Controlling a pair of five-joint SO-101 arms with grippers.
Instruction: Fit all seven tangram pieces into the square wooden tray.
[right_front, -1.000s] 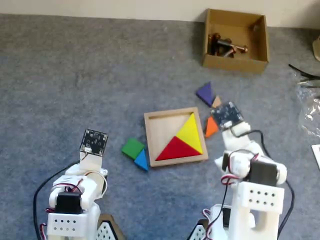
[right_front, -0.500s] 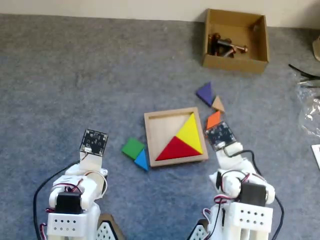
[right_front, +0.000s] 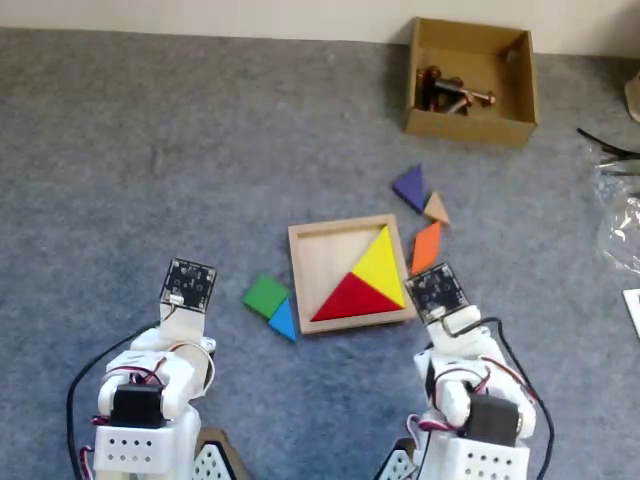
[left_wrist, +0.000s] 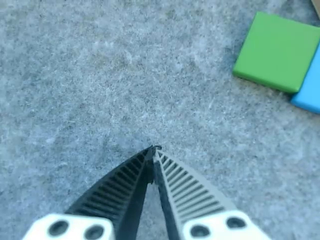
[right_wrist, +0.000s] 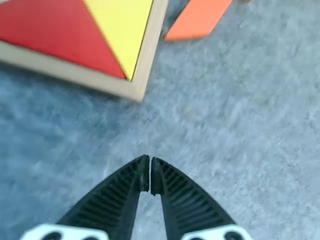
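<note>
The square wooden tray (right_front: 340, 224) lies mid-table with a yellow triangle (right_front: 378, 262) along its right side and a red triangle (right_front: 352, 298) along its front side. A green square (right_front: 265, 295) and a blue triangle (right_front: 284, 320) lie just left of it. To its right lies an orange parallelogram (right_front: 426, 246), with a tan triangle (right_front: 435, 208) and a purple triangle (right_front: 410, 186) beyond. My left gripper (left_wrist: 154, 150) is shut and empty over bare carpet, short of the green square (left_wrist: 277, 52). My right gripper (right_wrist: 150, 164) is shut and empty near the tray's corner (right_wrist: 145, 60), with the orange parallelogram (right_wrist: 197, 20) farther off.
A cardboard box (right_front: 470, 125) holding small metal parts stands at the back right. Black cables and clear plastic (right_front: 618, 215) lie at the right edge. Grey carpet covers the table, with open room at the left and back.
The right arm has drawn back toward its base, away from the orange parallelogram, which now lies uncovered beside the tray. The left arm has not moved.
</note>
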